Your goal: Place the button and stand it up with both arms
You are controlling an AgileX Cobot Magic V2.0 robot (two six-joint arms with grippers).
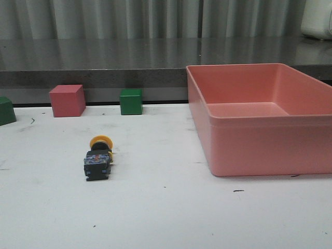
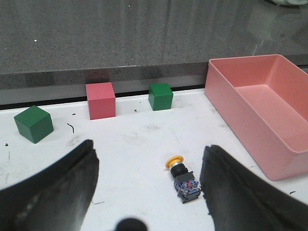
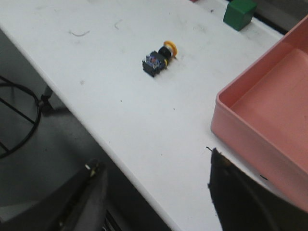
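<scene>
Yellow-capped button (image 1: 99, 158) lies toppled on the white surface (image 1: 166, 212).
Left tool (image 2: 149, 187) and right tool (image 3: 154, 192) hang spread, empty, nothing gripped yet.

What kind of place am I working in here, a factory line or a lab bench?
Most likely a lab test bench: a scuffed white table set with practice props, namely coloured cubes and an empty pink bin, plus a lone button, with a curtain behind.

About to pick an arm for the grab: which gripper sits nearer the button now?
Left. The left gripper hangs open over the table with the button just ahead between its fingers; the right gripper is open off the table edge, farther away.
</scene>
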